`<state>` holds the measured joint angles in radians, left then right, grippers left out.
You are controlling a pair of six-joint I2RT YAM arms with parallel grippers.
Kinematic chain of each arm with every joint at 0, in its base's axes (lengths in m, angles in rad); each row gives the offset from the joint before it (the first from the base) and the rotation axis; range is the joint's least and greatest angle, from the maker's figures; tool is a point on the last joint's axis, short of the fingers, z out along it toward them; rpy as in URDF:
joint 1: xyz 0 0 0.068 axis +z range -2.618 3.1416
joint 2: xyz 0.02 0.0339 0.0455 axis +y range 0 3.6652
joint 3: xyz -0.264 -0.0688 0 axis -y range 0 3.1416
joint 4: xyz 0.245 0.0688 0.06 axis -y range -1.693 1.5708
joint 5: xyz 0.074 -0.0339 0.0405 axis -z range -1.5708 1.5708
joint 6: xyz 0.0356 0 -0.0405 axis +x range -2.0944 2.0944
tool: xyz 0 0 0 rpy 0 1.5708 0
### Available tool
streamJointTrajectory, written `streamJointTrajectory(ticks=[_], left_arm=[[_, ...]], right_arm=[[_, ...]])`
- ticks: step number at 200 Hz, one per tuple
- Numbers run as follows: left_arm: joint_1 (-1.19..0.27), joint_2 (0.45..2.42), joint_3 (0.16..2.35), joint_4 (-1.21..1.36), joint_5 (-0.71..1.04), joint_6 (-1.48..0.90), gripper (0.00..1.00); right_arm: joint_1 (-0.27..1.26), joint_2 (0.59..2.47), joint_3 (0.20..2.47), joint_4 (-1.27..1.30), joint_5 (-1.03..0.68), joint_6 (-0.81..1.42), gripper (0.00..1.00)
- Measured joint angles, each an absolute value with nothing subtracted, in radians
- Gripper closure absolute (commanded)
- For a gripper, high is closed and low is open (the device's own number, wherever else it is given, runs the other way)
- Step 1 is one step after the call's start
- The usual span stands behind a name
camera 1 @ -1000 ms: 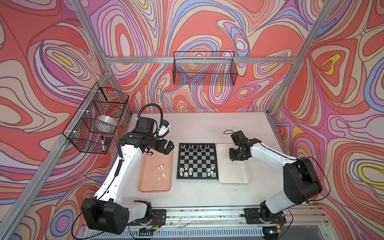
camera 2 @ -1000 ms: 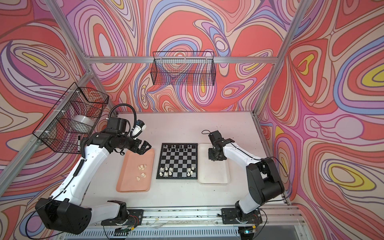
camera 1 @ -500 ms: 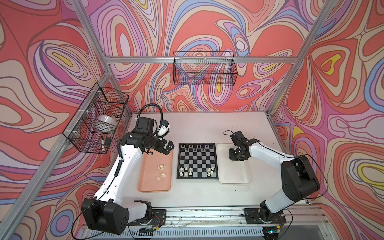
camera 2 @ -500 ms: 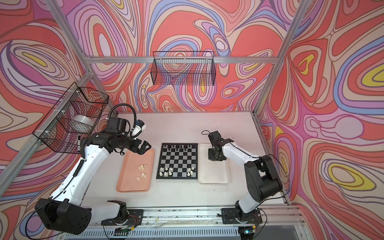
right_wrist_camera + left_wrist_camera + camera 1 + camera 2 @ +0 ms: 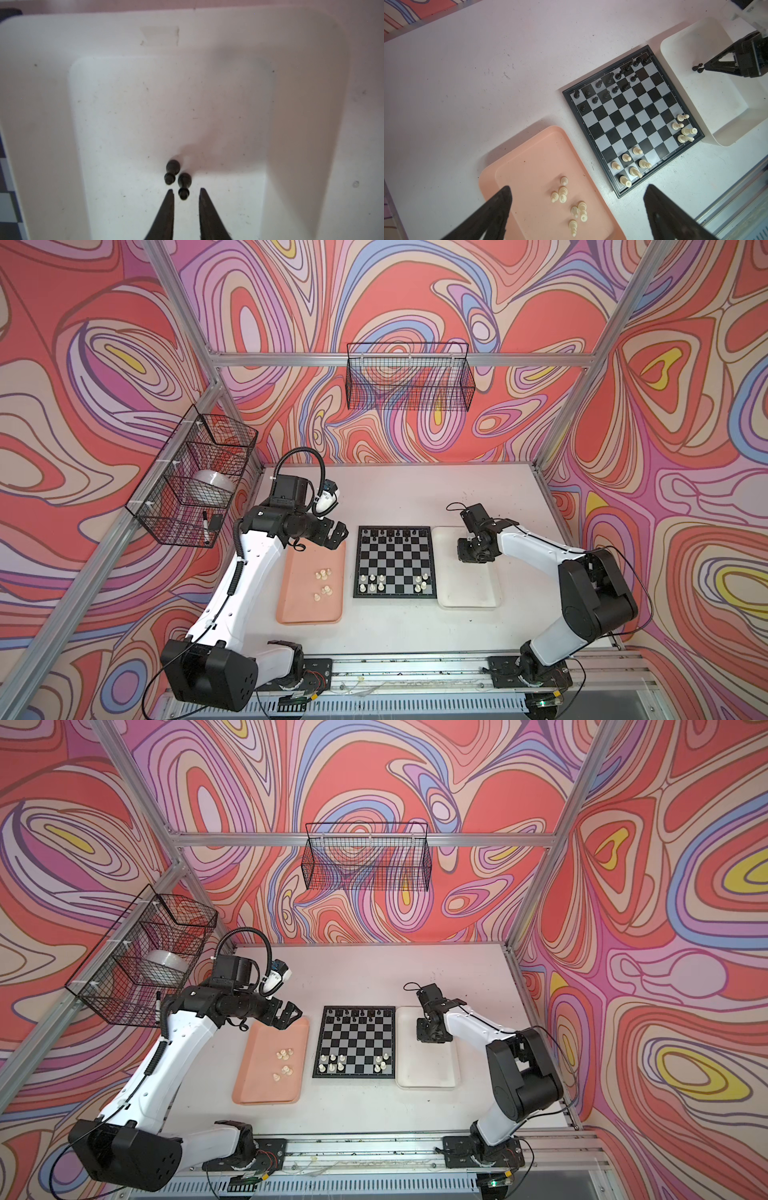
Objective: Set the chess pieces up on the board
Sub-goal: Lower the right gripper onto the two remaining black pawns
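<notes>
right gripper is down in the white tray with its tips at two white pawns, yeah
Not quite: the two pawns in the white tray are black, not white, as the right wrist view shows. The right gripper is indeed down in that tray, tips at them.

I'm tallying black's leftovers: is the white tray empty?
Not empty. Two black pawns sit close together on the floor of the white tray, one with its head between the tips of the right tool.
</notes>
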<state>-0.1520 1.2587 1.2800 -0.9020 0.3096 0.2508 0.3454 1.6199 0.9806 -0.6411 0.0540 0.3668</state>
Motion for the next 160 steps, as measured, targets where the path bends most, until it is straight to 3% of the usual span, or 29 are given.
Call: streamJointTrajectory(ticks=[160], left_arm=[[-0.152,1.255,1.271,-0.902,0.31,0.25,0.0]], right_arm=[[0.345,1.655,0.974,-0.612,0.039,0.368,0.86]])
